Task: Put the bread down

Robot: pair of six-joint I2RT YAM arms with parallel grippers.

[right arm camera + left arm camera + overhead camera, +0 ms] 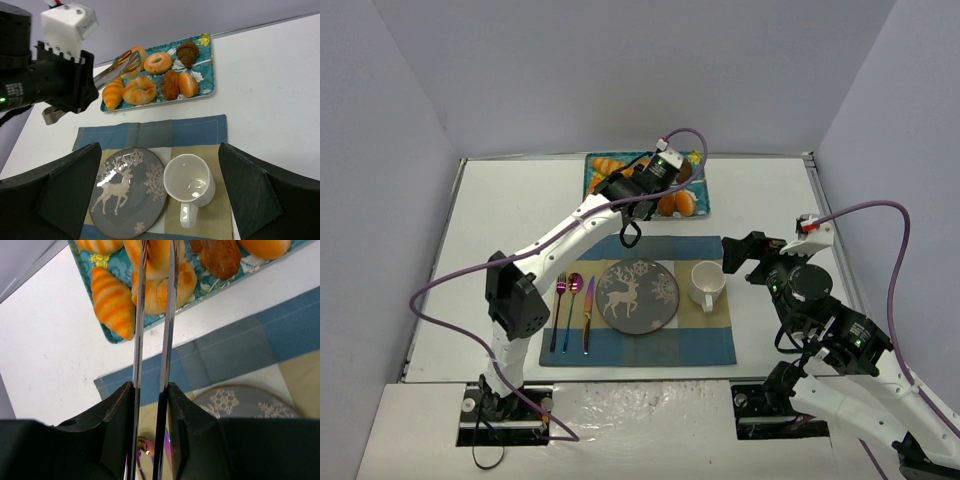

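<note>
Bread [158, 63] lies at the far end of the desk. Nearest, the right tool [159, 150] hangs with its fingers spread wide, facing the mug [189, 186] and deer plate [145, 162] on the blue mat [150, 132]. Beyond them, the left tool [132, 56] reaches over the teal tray [204, 70], blades narrowly parted, pinching nothing. The glossy ring sits on that tray by the blade tips (contact unclear).

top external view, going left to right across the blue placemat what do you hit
fork → spoon → knife → deer plate → white mug
</note>
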